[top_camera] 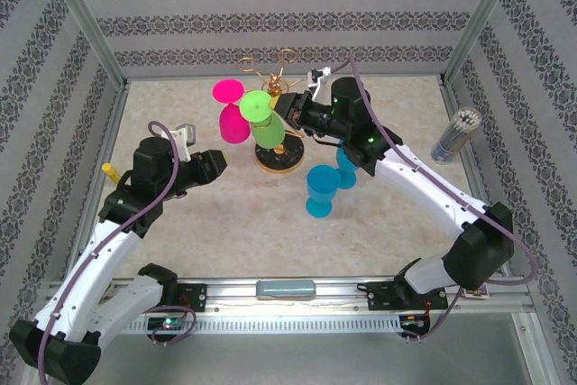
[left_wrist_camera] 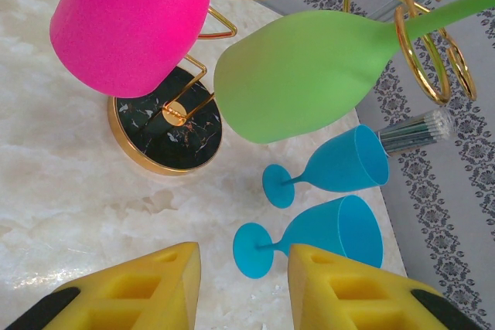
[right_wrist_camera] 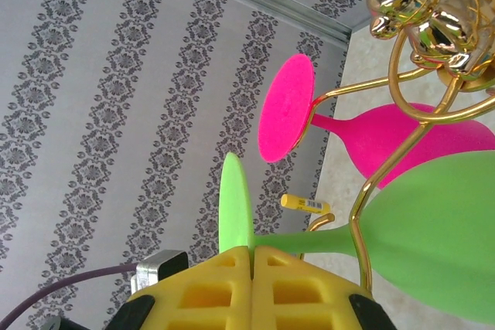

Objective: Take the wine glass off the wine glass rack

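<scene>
Green wine glass (right_wrist_camera: pixel 433 237) hangs foot-up on the wine glass rack (top_camera: pixel 279 161), just beside a pink glass (top_camera: pixel 233 123). The right gripper (right_wrist_camera: pixel 251 256) has its jaws pinched on the edge of the green foot. Left gripper (left_wrist_camera: pixel 244 254) hovers over the surface (left_wrist_camera: pixel 69 191), jaws partly apart and empty.

The green glass (right_wrist_camera: pixel 441 245) is pinched by the edge of its foot in the closed right gripper (right_wrist_camera: pixel 251 253). It is hung in a ring of the gold rack (right_wrist_camera: pixel 418 21), with a pink glass (right_wrist_camera: pixel 387 141) behind.
</scene>
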Motion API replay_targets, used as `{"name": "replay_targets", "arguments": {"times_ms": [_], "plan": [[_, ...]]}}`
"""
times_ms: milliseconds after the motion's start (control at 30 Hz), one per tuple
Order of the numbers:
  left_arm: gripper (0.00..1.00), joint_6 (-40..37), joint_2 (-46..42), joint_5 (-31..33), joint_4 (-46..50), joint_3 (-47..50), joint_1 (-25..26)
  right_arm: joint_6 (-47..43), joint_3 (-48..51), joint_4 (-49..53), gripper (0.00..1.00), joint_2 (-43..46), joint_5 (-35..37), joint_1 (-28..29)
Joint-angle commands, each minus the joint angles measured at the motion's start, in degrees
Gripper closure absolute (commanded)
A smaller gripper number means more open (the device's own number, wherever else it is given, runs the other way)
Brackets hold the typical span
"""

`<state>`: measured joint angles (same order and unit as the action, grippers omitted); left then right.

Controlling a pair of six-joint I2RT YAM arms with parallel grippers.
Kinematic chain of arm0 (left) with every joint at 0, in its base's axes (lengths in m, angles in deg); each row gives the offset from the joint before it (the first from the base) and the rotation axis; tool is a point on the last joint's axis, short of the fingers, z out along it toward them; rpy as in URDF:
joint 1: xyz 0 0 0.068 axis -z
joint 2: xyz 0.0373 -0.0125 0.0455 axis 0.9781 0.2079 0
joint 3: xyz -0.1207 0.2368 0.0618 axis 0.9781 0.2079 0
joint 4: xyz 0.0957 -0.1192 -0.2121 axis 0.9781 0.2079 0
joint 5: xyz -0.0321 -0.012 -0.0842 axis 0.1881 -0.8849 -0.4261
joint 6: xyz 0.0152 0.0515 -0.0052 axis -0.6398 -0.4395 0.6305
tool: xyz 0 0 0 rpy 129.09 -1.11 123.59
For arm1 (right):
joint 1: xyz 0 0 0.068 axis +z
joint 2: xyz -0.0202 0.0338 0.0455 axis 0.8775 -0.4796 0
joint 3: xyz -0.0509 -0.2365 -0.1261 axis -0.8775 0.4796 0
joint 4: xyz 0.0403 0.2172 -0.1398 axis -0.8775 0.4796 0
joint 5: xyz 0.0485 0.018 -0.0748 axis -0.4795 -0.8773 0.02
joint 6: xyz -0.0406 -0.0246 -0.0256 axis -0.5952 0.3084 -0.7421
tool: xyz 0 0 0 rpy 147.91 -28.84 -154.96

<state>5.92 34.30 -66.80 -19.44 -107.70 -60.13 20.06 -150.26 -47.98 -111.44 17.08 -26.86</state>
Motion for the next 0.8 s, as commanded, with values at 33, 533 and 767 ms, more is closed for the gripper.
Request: {"name": "replay_targets", "arguments": {"times_ms": [33, 533, 767], "plan": [[0.64, 0.1, -0.6, -0.4, -1.5, -0.3, -1.1, 1.0, -2.1, -3.0, 1.00, -0.8, -0.7, -1.0], [0.64, 0.4, -0.7, -0.6, -1.9, 0.3, -1.3, 2.5, -1.8, -4.1, 1.00, -1.8, 0.4, -2.0], [0.64, 0.5, -0.8, -0.7, -1.8, 0.5, -1.3, 3.4, -2.2, -5.1, 1.00, -3.1, 0.1, -2.2]]}}
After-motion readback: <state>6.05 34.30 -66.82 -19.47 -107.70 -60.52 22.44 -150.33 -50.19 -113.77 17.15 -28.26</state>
